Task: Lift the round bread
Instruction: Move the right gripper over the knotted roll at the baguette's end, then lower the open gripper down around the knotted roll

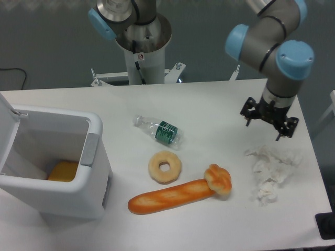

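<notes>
The claw (268,123) hangs above the right side of the white table (220,104), its two dark fingers (248,114) spread apart with nothing between them. It points downward from a grey arm with pale blue joint caps (294,59) that reaches in from the upper right corner.

Just below and to the right of the claw lies a crumpled white tissue (269,170), flat on the tabletop. Left of the tissue, and well apart from the claw, sits the round bread (218,179), a small knotted bun, glossy golden-orange. It rests against the right end of a long baguette (170,196), which lies at a slant toward the lower left; whether the bun sits partly on top of that end is hard to judge from this angle.

Just above the baguette is a pale ring bread (165,167) with a centre hole. Beyond it, a clear plastic bottle (158,130) with a green label lies on its side.

At the far left stands an open white bin (91,172), with something yellow-orange (63,171) in its bottom
</notes>
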Tool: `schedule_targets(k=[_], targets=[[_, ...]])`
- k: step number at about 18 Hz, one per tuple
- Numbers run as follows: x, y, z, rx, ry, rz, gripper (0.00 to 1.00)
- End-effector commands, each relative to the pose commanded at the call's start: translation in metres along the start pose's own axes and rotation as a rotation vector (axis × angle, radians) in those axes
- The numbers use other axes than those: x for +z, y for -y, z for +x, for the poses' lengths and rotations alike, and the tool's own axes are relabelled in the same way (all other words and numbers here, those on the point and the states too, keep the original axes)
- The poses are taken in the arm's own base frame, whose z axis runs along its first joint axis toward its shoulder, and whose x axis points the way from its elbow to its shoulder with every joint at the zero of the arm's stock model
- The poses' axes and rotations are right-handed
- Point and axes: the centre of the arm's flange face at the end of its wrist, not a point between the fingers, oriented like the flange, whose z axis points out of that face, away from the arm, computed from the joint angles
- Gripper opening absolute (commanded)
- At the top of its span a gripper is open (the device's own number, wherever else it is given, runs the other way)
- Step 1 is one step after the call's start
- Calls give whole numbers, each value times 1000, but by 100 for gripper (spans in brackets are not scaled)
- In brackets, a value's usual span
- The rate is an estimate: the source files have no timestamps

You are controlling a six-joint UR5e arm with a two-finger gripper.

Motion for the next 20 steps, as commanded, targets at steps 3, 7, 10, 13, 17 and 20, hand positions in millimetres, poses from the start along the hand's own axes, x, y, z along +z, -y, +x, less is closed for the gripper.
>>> schedule_targets(k=[3, 7, 10, 13, 17, 20], targets=[[18, 30, 14, -12, -30, -2, 100], [53, 53, 26, -31, -82, -22, 100], [70, 63, 31, -45, -104, -36, 100], [78, 79, 44, -79, -115, -44, 100], [89, 91, 47, -96, -114, -47, 90], [89, 92, 45, -102, -109, -45, 76]])
